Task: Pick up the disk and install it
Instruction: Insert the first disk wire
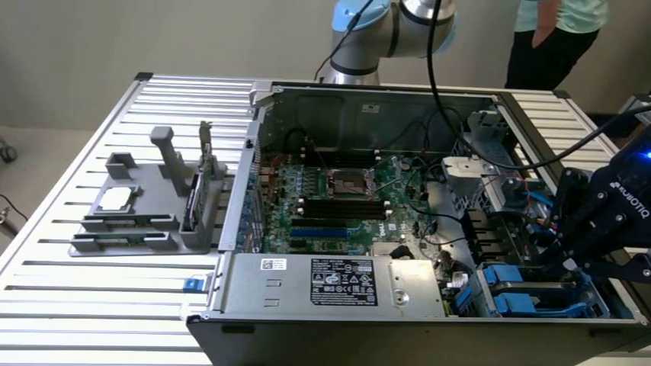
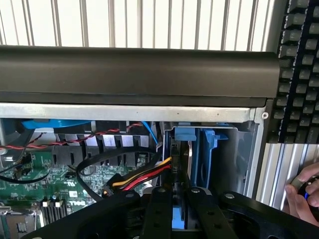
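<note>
A slatted metal table (image 1: 61, 252) fills the scene, backed by a plain pale wall, and on it lies an open computer case (image 1: 428, 99) with its green motherboard (image 1: 336, 198) exposed. The disk (image 2: 180, 164), edge-on in its blue caddy, stands in the drive bay (image 1: 529, 293) at the case's corner, at about four o'clock in the exterior view. In the wrist view the black gripper (image 2: 180, 199) has its fingers (image 2: 160, 209) drawn close together on either side of the disk's edge, clamped on it, with the disk already partly down in the bay. Just beside the disk, a bundle of yellow, red and black wires (image 2: 142, 180) runs across the board. Farther out, the large silver box with a black-and-white label (image 1: 336, 284) sits at six o'clock of the case. A grey fixture (image 1: 152, 202) rests on the table at nine o'clock. A person (image 1: 554, 38) stands behind the table at about one o'clock, a hand (image 2: 304, 196) rests on the slats near the case, and a black keyboard (image 2: 299, 69) lies beside it.
</note>
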### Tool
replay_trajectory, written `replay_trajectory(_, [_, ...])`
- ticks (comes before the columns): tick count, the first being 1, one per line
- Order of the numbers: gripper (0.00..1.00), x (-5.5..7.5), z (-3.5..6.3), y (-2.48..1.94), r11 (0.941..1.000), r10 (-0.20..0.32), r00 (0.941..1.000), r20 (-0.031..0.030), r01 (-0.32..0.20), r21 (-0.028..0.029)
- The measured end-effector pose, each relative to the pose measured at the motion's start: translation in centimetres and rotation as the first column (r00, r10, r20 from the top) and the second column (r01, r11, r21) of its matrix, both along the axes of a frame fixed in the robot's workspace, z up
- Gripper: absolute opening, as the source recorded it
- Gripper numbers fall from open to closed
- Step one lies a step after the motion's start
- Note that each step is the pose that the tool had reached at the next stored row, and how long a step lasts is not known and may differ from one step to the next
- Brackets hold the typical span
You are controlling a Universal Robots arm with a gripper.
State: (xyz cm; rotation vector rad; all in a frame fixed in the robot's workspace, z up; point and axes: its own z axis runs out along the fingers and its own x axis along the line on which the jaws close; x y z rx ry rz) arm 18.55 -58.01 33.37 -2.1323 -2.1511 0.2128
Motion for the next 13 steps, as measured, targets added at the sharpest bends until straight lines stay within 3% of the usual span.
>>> replay_trajectory(7, [0.17, 0.03, -0.15, 0.0, 1.0, -0.003, 1.0, -0.005, 0.003, -0.0003])
replay_trajectory(10, [0.17, 0.12, -0.22, 0.0, 1.0, -0.005, 0.9999, -0.0107, 0.005, -0.0004])
replay_trajectory(13, [0.17, 0.5, -0.25, -0.01, 1.0, -0.006, 0.9998, -0.0204, 0.006, -0.0005])
